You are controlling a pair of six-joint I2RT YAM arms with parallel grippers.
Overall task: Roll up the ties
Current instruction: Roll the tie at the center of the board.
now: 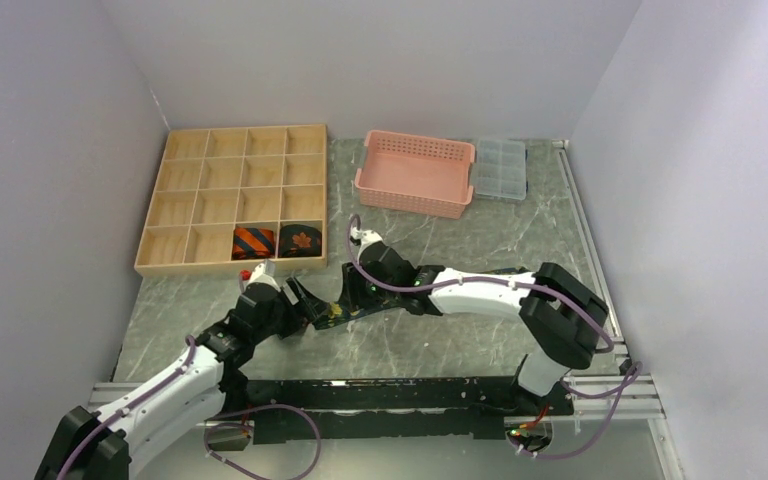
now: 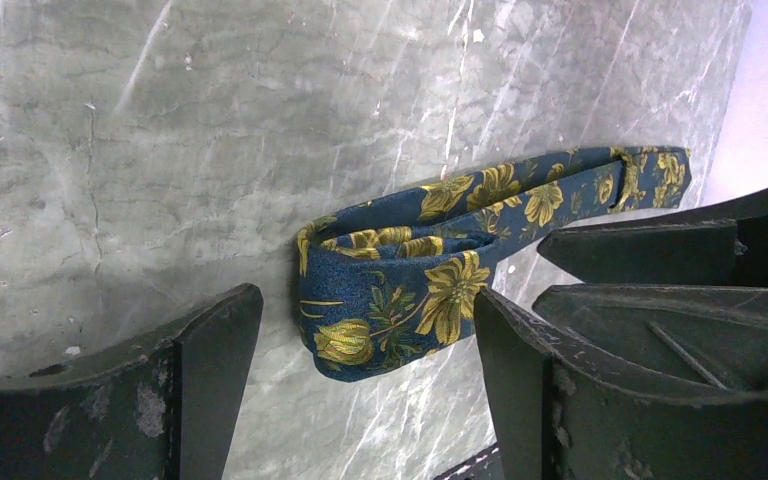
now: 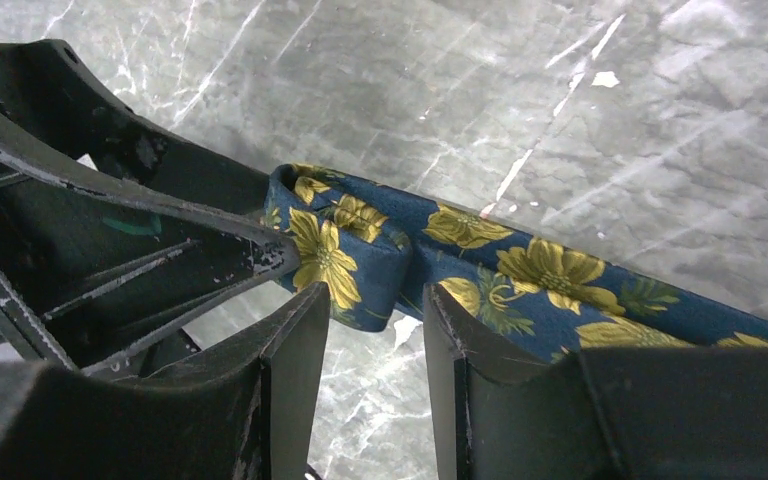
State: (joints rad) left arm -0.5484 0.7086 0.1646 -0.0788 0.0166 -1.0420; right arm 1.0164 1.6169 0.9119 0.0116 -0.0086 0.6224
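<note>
Left pincer [image 2: 365, 300] gapes wide astride the folded end of the floral tie [image 2: 400, 290], whose strip runs up-right. Right wrist: right pincer [image 3: 367, 300] half-parted, clamping nothing, fold at its tips, strip trailing lower-right. From above, the tie lies left-to-right on the counter [image 1: 440, 340].

Overhead far; both wrist views close, share tie [image 2: 400, 290].

Robot lab test cell: plain white walls [image 1: 380, 60] round marble-look table [image 1: 480, 240], arms [image 1: 480, 292] on alu rail [image 1: 620, 395].
</note>
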